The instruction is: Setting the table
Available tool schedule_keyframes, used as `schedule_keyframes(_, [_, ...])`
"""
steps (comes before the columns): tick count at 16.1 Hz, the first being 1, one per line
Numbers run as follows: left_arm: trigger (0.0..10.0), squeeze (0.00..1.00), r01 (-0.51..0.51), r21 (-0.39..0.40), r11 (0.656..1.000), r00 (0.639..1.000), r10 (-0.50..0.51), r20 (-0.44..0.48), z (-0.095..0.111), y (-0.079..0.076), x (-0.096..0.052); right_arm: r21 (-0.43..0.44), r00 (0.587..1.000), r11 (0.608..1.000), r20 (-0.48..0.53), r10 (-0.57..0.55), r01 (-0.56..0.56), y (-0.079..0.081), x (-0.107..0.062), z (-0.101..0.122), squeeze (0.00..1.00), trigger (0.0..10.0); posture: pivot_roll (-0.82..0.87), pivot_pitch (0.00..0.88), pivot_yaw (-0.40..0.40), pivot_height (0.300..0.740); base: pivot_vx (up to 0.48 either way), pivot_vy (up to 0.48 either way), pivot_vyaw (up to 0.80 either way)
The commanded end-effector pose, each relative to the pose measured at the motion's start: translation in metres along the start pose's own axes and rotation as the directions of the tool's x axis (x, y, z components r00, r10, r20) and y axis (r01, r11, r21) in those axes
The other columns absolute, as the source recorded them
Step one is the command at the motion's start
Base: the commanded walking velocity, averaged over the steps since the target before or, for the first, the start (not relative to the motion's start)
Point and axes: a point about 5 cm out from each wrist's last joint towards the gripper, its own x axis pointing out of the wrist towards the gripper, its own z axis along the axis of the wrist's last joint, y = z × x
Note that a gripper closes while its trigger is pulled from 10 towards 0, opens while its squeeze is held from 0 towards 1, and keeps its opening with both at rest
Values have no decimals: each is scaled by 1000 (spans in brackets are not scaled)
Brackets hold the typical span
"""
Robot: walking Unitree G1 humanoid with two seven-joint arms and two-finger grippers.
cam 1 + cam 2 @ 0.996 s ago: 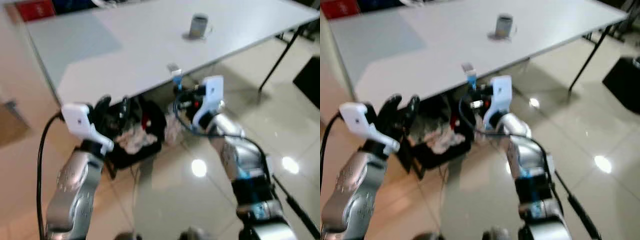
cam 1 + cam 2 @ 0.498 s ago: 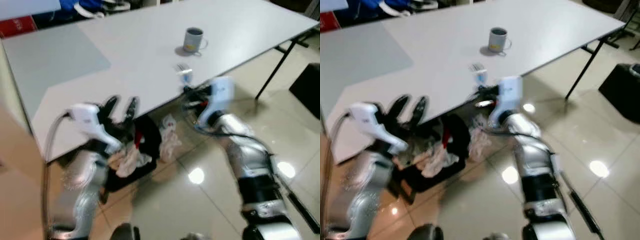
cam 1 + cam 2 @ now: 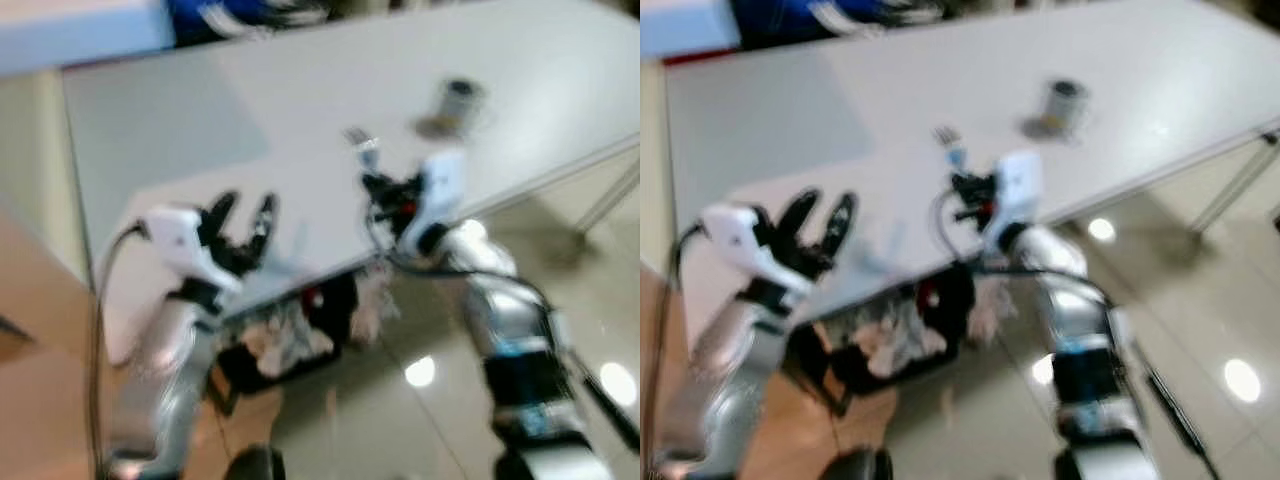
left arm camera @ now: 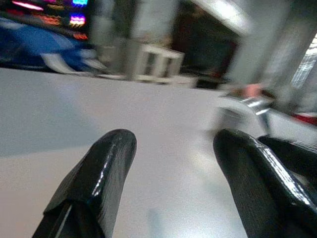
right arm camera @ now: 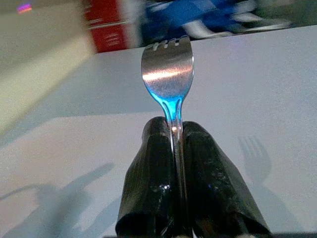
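Right gripper [image 5: 177, 148] pinching fork [image 5: 167, 69] above table [image 3: 300, 110], placing next; left gripper [image 4: 173, 163] hovering spread wide, empty.

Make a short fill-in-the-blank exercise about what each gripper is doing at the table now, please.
1. The right gripper has its fingers shut on a ____.
2. The left gripper has its fingers ____, with nothing between them.
3. On the white table, beyond the right gripper, stands a grey ____.
4. The fork points with its prongs ____ from the fingers.

Missing words: fork; open; mug; away
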Motion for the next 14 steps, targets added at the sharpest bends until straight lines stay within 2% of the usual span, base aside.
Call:
schedule_keyframes(1, [10000, 0, 16, 1, 1000, 1000, -16, 8, 0, -7, 1, -26, 997, 998, -33, -67, 66, -13, -5, -2, 0, 10000, -100, 120, -14, 740, 0, 0, 800])
schedule_keyframes(3, [10000, 0, 33, -11, 999, 999, -33, 8, 1, -10, 0, -37, 981, 983, -68, -181, 178, -26, -2, -4, 0, 10000, -99, 122, -14, 740, 0, 0, 400])
schedule_keyframes(4, [10000, 0, 38, -20, 999, 999, -38, 6, 1, -10, 0, -29, 980, 984, -86, -178, 177, -27, -1, -4, 0, 10000, -99, 122, -14, 740, 0, -296, 0])
schedule_keyframes(6, [10000, 0, 51, 15, 999, 999, -51, 2, 2, -11, -2, -58, 980, 986, -115, -161, 155, -22, 1, -6, 0, 10000, -100, 131, -13, 740, 0, -444, 0])
schedule_keyframes(8, [10000, 0, 58, 3, 998, 998, -58, -10, 1, -15, -1, -83, 979, 988, -148, -143, 132, -17, 4, -10, 0, 10000, -102, 137, -10, 740, 0, -221, 0])
schedule_keyframes(11, [10000, 0, 51, 5, 999, 998, -51, -22, 0, -19, 0, -125, 950, 967, -200, -242, 220, -22, 12, -18, 0, 10000, -98, 150, -11, 740, 0, 0, 0])
schedule_keyframes(13, [10000, 0, 46, -6, 999, 999, -46, -19, 2, -19, -3, -134, 932, 950, -196, -305, 283, -25, 20, -16, 0, 10000, -94, 162, -11, 740, 0, 0, 0])
schedule_keyframes(14, [10000, 0, 38, -8, 999, 999, -38, -21, 2, -18, -5, -109, 933, 951, -189, -306, 290, -23, 25, -14, 0, 10000, -92, 167, -14, 740, 0, 0, 0])
